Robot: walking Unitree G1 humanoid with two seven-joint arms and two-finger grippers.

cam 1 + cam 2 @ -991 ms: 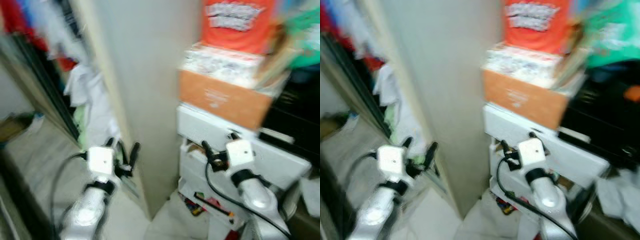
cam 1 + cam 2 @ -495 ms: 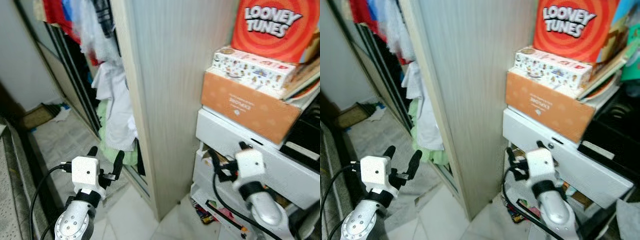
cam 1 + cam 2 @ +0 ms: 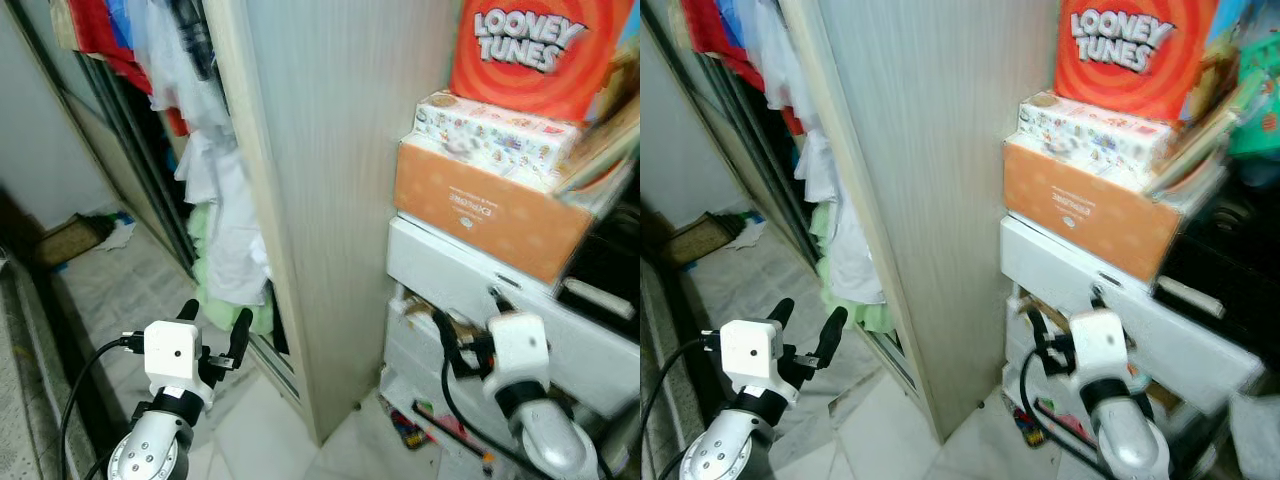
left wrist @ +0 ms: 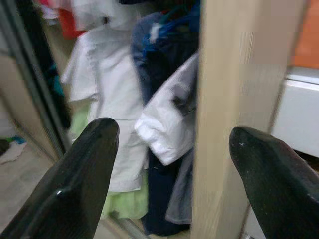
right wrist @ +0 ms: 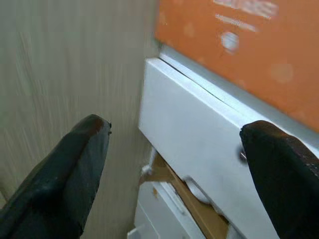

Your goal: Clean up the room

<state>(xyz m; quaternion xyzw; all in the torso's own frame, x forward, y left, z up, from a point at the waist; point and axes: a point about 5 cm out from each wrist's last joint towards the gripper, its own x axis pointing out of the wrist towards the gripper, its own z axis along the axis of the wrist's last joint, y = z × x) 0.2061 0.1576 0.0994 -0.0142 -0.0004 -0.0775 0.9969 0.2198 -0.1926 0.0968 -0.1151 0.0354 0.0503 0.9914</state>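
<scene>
Clothes (image 3: 225, 215) spill from the wardrobe (image 3: 320, 180); both empty grippers, left gripper (image 3: 212, 328) and right gripper (image 3: 470, 325), are open and could bump its panel

A wardrobe panel (image 3: 330, 200) blocks the middle; open floor (image 3: 120, 290) lies left, stacked drawers (image 3: 470, 290) crowd right.

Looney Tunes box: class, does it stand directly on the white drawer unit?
No: the Looney Tunes box stands on a patterned box, which rests on an orange box above the white drawer unit.
</scene>
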